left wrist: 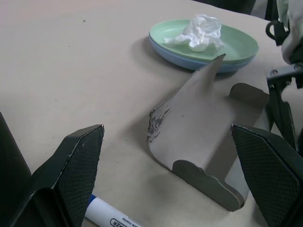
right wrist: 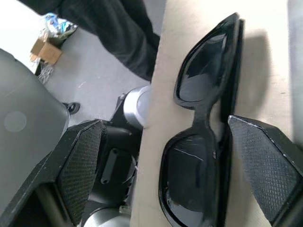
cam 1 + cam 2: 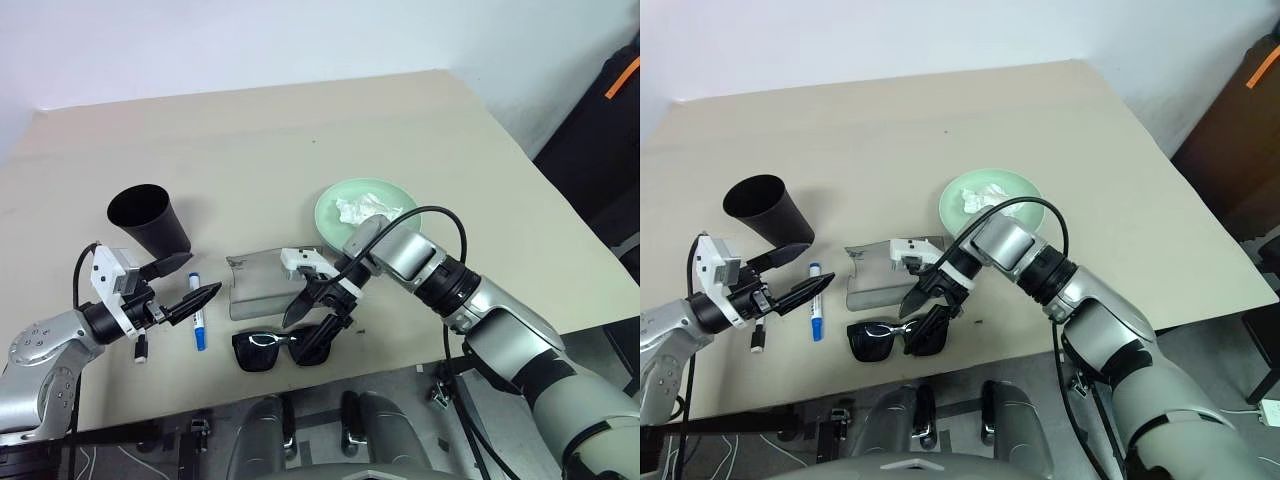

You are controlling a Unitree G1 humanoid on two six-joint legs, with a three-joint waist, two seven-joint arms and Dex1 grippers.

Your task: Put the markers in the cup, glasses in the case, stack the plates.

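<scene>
The cup (image 3: 148,220) stands at the left of the counter (image 3: 300,130), well back from the near edge. The markers lie nearer than it: one marker (image 3: 197,312) points toward the near edge, and the thinner marker (image 3: 141,347) lies just left of it, close beside the left gripper (image 3: 185,283). The case (image 3: 262,285) rests at the middle, right of the markers. The glasses (image 3: 280,348) lie just before the case, by the counter's near edge, with the right gripper (image 3: 315,315) over their right end. The plates (image 1: 203,49) sit stacked behind and right of the case, and a tissue (image 3: 362,209) lies on the upper one.
</scene>
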